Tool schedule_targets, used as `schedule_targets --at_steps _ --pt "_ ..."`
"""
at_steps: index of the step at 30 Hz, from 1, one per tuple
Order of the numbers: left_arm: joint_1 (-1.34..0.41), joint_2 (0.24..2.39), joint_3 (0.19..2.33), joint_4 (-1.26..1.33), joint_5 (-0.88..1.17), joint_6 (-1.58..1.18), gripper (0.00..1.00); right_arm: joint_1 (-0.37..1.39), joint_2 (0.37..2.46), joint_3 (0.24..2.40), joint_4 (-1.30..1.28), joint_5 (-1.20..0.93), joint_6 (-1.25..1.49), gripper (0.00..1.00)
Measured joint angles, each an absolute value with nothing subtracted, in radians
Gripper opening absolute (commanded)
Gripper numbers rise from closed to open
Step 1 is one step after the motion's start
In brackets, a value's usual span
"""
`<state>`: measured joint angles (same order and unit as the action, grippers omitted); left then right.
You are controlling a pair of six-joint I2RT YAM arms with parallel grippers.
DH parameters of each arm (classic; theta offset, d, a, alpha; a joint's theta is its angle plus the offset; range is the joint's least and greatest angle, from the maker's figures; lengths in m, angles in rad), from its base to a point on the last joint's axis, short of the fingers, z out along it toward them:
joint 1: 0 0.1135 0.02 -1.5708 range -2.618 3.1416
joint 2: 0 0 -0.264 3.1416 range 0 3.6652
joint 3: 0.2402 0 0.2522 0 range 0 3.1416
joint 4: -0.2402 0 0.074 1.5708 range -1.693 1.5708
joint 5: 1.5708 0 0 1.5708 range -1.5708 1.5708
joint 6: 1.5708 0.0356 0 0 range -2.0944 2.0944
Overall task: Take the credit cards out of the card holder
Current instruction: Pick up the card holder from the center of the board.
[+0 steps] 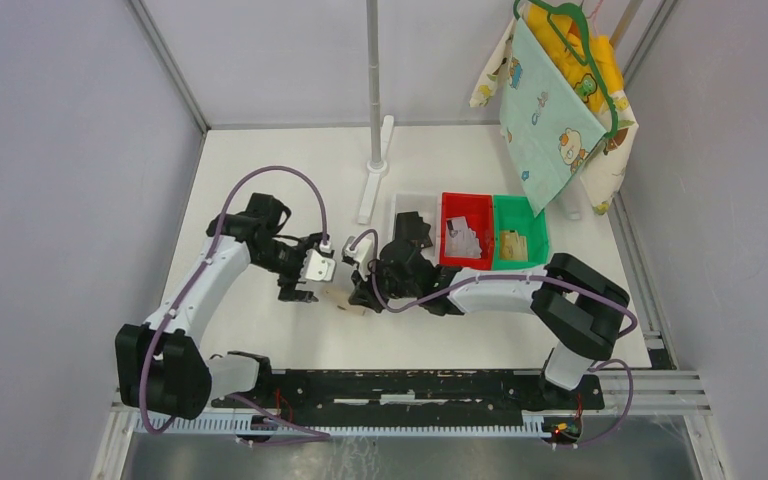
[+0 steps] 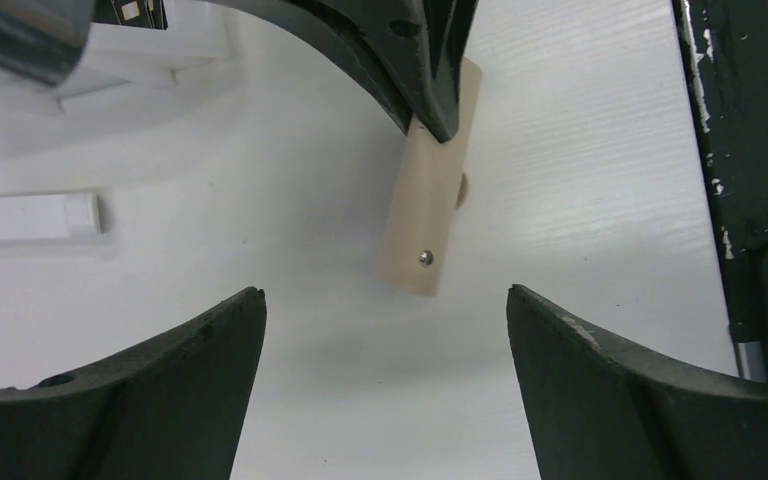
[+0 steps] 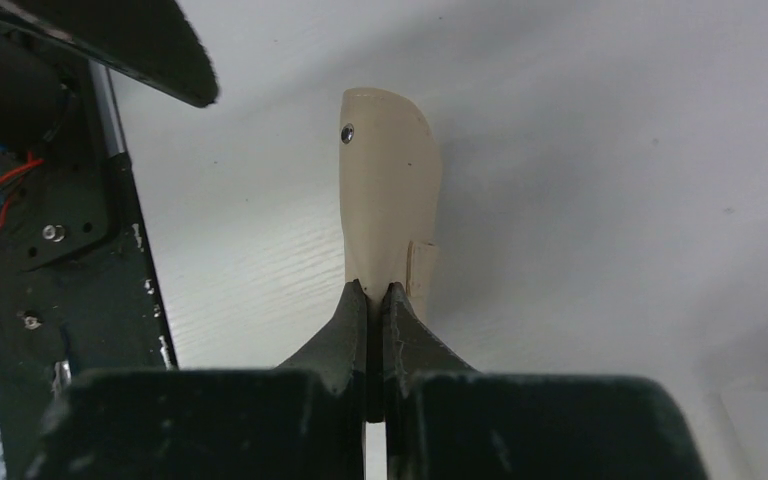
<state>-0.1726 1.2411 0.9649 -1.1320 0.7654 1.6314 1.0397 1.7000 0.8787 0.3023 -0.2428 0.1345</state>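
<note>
- Now the right gripper (image 3: 370, 300) pinches one end of the holder (image 3: 390, 190). Its jaws are pressed together on the tan edge.
- The holder sticks out from that pinch toward the left gripper (image 2: 385, 300). It is over the white table (image 2: 580, 150), in the middle near the front. I cannot tell if it touches the table.
- The left jaws are spread wide with nothing between them. The holder's far end, with a little metal stud (image 2: 426, 258), sits just in front of them.
- No cards show at the holder in any view. I think they are inside the holder, so the job looks barely begun.
- To do this step well, I think the left gripper should come in slowly. It should line its fingers (image 2: 190, 380) up with the holder's open side.
- The right gripper should grip hard. Then the holder will not twist or slip when the other one pulls.
- A small, gentle grip on one card edge seems best. Cards are thin and slick, and two may come out together.
- Seen from above, both arms bend in and meet nose to nose in the middle. The left arm (image 1: 205, 280) curves in from the left. The right arm (image 1: 500, 290) lies low and reaches left.
- The red bin (image 1: 480, 205) and green bin (image 1: 520, 212) stand just behind the right arm.
</note>
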Motion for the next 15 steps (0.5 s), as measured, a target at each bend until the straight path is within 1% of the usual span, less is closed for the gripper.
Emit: schedule_targets --at_steps 3,6,10,15 --pt "-0.207 1.248 0.963 -1.096 0.747 1.635 0.83 1.038 1.700 0.890 0.295 -0.286 0.139 0.00" --pt "-0.221 1.250 0.958 -1.074 0.736 1.636 0.77 1.026 1.697 0.891 0.299 -0.326 0.162 0.00" --pt "-0.221 1.246 0.937 -1.067 0.735 1.636 0.76 0.991 1.665 0.865 0.345 -0.369 0.218 0.00" --pt "-0.228 1.212 0.928 -1.090 0.743 1.642 0.77 0.953 1.614 0.843 0.425 -0.420 0.290 0.00"
